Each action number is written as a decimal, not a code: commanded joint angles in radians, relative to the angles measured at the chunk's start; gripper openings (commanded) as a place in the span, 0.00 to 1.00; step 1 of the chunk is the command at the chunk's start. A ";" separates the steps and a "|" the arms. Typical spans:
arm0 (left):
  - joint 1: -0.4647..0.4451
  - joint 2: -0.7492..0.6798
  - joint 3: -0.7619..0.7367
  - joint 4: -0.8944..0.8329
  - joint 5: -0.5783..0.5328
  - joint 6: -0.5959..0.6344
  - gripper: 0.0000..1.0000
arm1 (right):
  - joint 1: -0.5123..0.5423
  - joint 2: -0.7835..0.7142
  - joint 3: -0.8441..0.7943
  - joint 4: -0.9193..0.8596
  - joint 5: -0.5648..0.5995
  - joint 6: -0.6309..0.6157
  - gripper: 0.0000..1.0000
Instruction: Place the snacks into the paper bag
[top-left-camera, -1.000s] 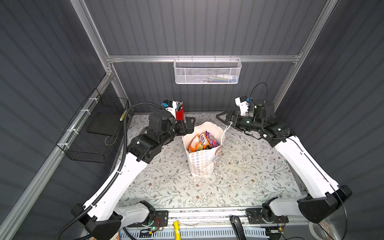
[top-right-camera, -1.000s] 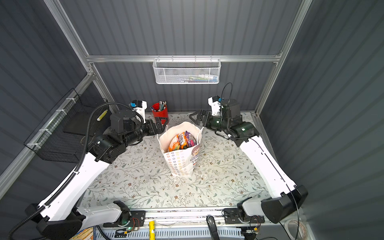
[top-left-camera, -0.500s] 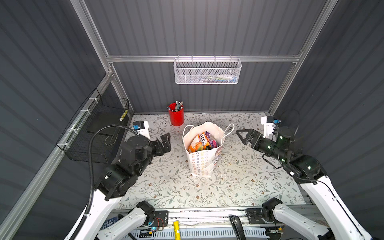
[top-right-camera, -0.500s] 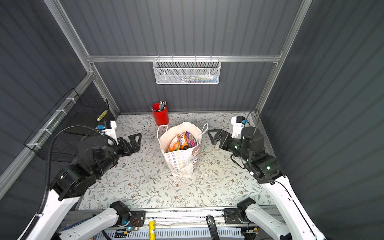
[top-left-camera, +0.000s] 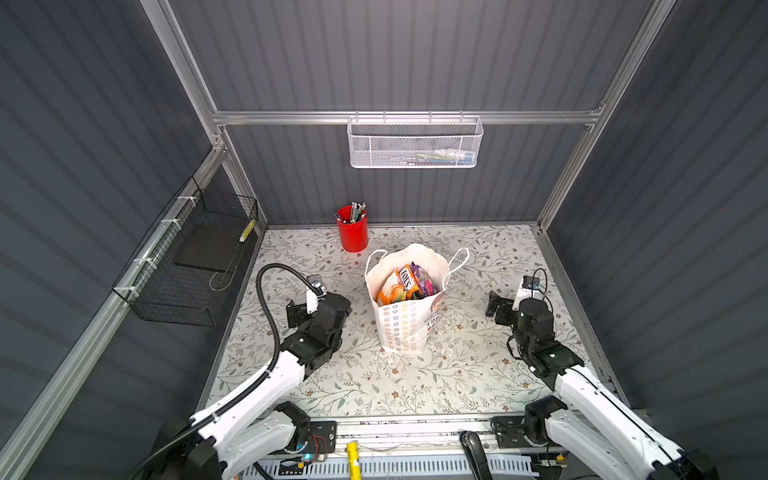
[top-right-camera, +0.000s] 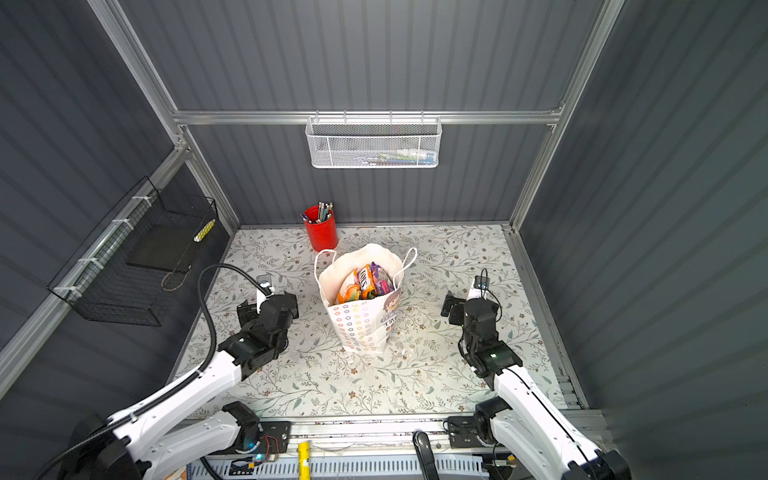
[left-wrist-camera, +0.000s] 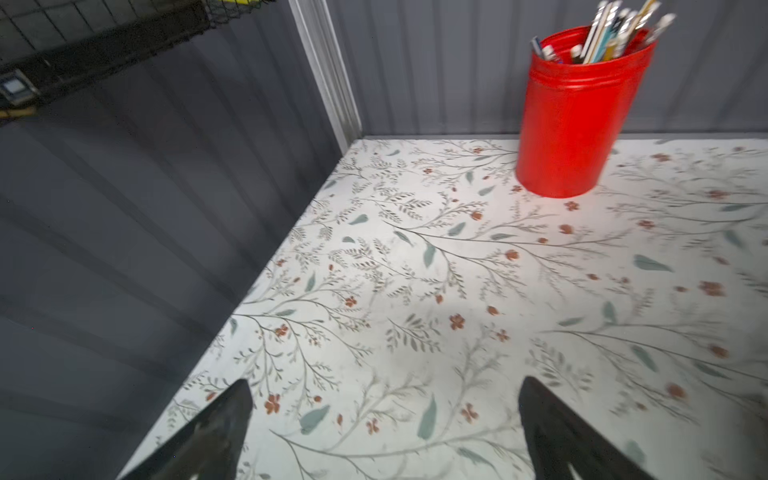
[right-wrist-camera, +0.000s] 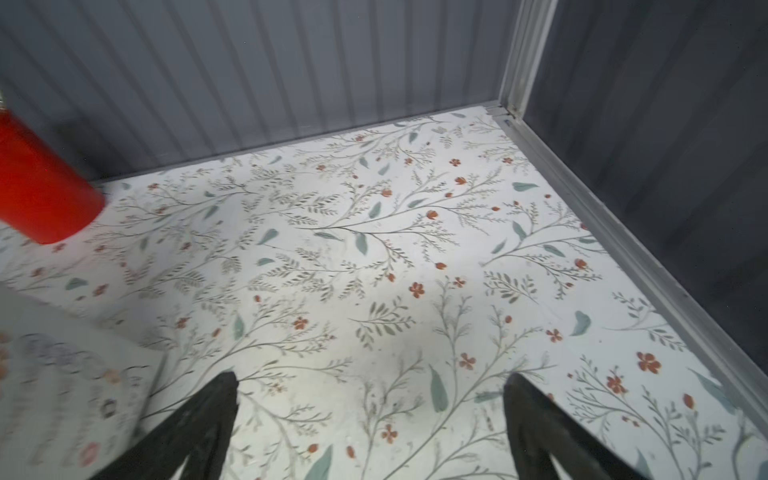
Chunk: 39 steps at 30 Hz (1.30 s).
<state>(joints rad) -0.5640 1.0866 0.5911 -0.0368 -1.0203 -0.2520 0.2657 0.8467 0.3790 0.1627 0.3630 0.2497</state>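
In both top views the paper bag (top-left-camera: 409, 328) stands upright at mid-frame on the tabletop (top-left-camera: 478, 374), with the snacks (top-left-camera: 405, 284) inside its open mouth. The left hand (left-wrist-camera: 384, 386) and right hand (right-wrist-camera: 370, 378) are released and empty, either side of the bag and clear of it. The left wrist view shows the red cup (left-wrist-camera: 577, 124), not the bag. The right wrist view catches the bag's printed side at lower left, blurred. Neither shows the snacks.

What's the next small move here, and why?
Probably just park both arms: the snacks all seem to sit inside the paper bag, no packet shows on the table, and the left hand and right hand are open and empty.
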 joint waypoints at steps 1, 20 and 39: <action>0.100 0.136 -0.056 0.365 -0.084 0.154 1.00 | -0.064 0.061 -0.061 0.315 -0.003 -0.066 0.99; 0.367 0.594 -0.142 0.978 0.423 0.259 1.00 | -0.183 0.600 -0.165 1.069 0.001 -0.271 0.99; 0.463 0.630 -0.125 0.956 0.616 0.210 1.00 | -0.330 0.611 -0.053 0.811 -0.363 -0.194 0.99</action>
<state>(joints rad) -0.1078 1.7145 0.4438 0.9348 -0.4320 -0.0296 -0.0654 1.4605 0.3260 0.9779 0.0315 0.0597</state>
